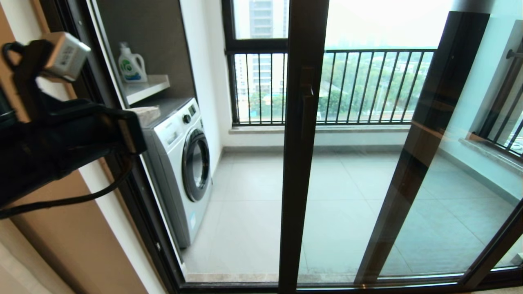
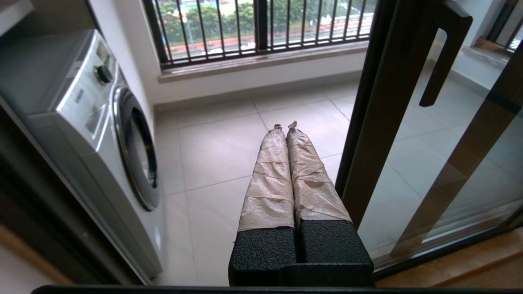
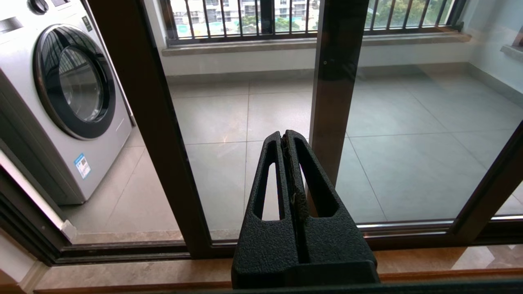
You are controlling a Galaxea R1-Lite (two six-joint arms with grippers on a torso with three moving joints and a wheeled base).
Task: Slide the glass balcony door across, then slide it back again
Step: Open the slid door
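standing partly slid across the opening, the glass balcony door point(image 1: 300, 163) is seen with its dark brown upright near the middle of the head view, its slim handle point(image 1: 306, 104) midway up. an open gap is left between that upright and the washing machine point(image 1: 184, 163). the left gripper point(image 2: 286, 125) is moving at the left side of the opening, in front of the washing machine's top, its taped fingers point(image 2: 271, 183) pressed together on nothing. the right gripper point(image 3: 286, 136) is kept low in front of the glass, its jaws also pressed together and empty. a detergent bottle point(image 1: 131, 64) is seen on a shelf point(image 1: 149, 87) above the machine.
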